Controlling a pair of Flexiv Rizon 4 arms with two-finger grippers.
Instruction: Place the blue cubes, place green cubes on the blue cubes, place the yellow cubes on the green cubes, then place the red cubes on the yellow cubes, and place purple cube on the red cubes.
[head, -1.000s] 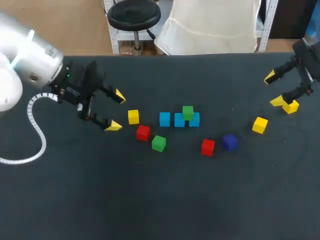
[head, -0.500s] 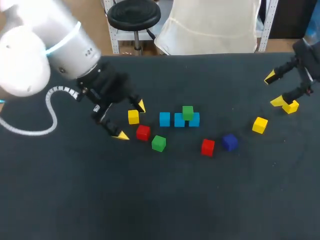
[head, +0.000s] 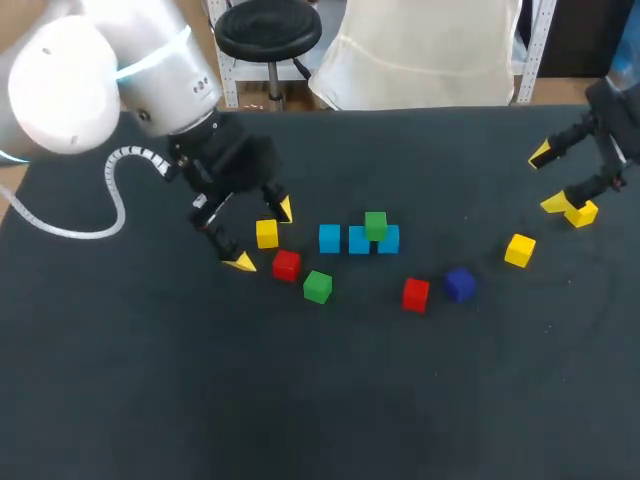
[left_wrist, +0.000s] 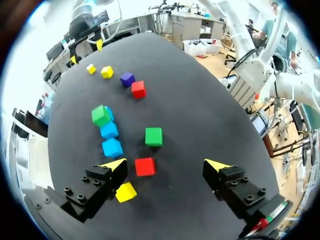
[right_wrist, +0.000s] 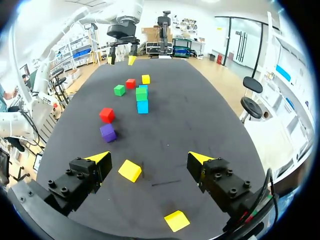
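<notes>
Three blue cubes (head: 359, 241) lie in a row mid-table, and a green cube (head: 375, 225) rests on them. My left gripper (head: 261, 237) hangs open over a yellow cube (head: 267, 234), with a red cube (head: 286, 265) just beside it. In the left wrist view the red cube (left_wrist: 145, 166) lies between the open fingers and the yellow cube (left_wrist: 125, 192) under one finger. A loose green cube (head: 317, 287), a second red cube (head: 415, 294) and the purple cube (head: 459, 284) sit nearer the front. My right gripper (head: 547, 179) is open at the far right, beside a yellow cube (head: 581, 213).
Another yellow cube (head: 519, 250) lies right of the purple one. In the right wrist view it (right_wrist: 130, 170) lies just ahead of the open gripper (right_wrist: 148, 157). The near half of the black table (head: 320, 400) holds nothing.
My left arm has swung right and turned, bringing its open gripper from the left side to over the yellow and red cubes. The right arm and the cubes have not moved.
</notes>
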